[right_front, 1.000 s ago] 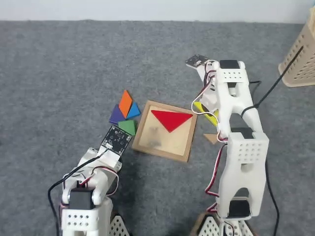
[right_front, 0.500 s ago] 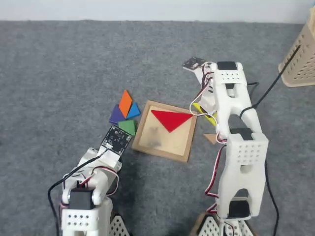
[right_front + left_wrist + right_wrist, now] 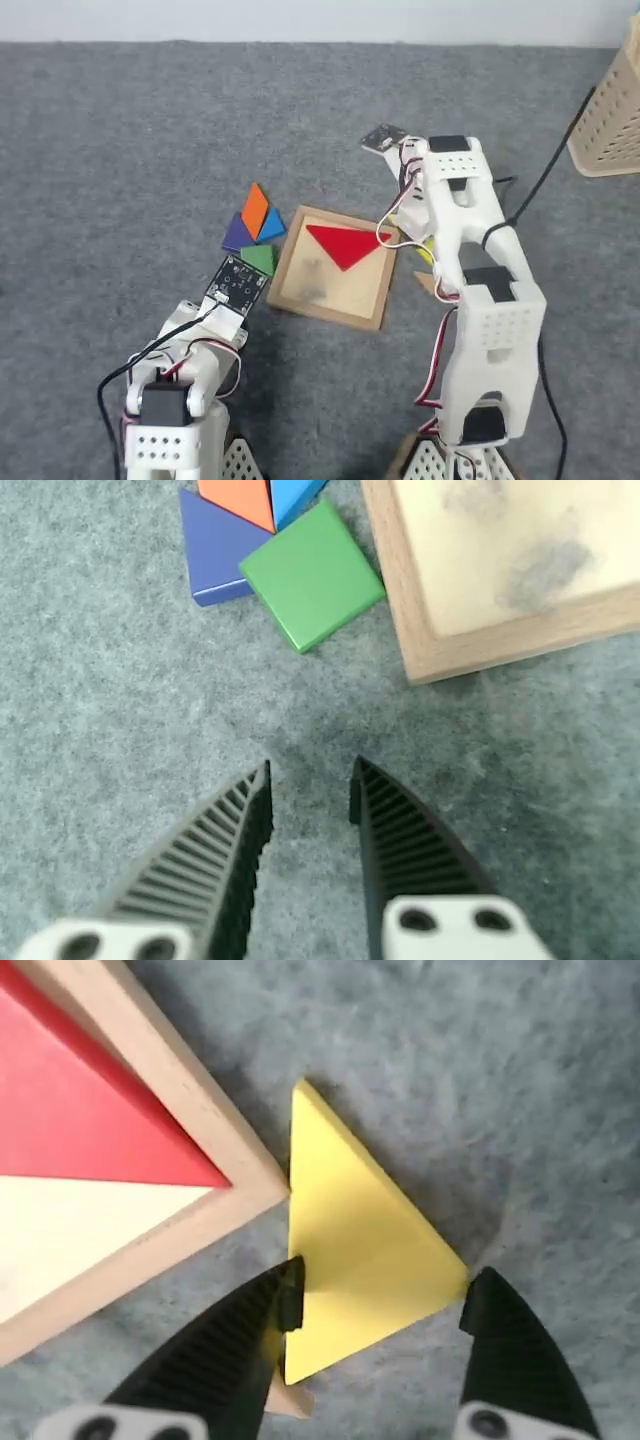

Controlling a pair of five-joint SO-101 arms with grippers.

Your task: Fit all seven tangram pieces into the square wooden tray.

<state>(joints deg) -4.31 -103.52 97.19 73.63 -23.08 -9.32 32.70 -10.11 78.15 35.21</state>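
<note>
The square wooden tray (image 3: 300, 290) lies mid-table with a red triangle (image 3: 345, 243) in its far corner. Just off the tray's right corner (image 3: 245, 1185) sits a yellow triangle (image 3: 360, 1250), and my right gripper (image 3: 380, 1295) straddles it with one fingertip on its edge and the other at its corner. A tan piece (image 3: 428, 282) peeks out beside that arm. Left of the tray lie the orange (image 3: 255, 208), blue (image 3: 271, 225), purple (image 3: 235, 235) and green (image 3: 259, 259) pieces. My left gripper (image 3: 310, 780) hovers open over bare carpet, short of the green square (image 3: 312, 575).
A perforated beige basket (image 3: 610, 120) stands at the far right edge. Grey carpet covers the whole table, with free room behind the tray and at the far left. The right arm's white body (image 3: 470, 230) stands just right of the tray.
The right arm has swung left toward the tray's right corner and now covers most of the yellow triangle in the high view. The left arm has not moved.
</note>
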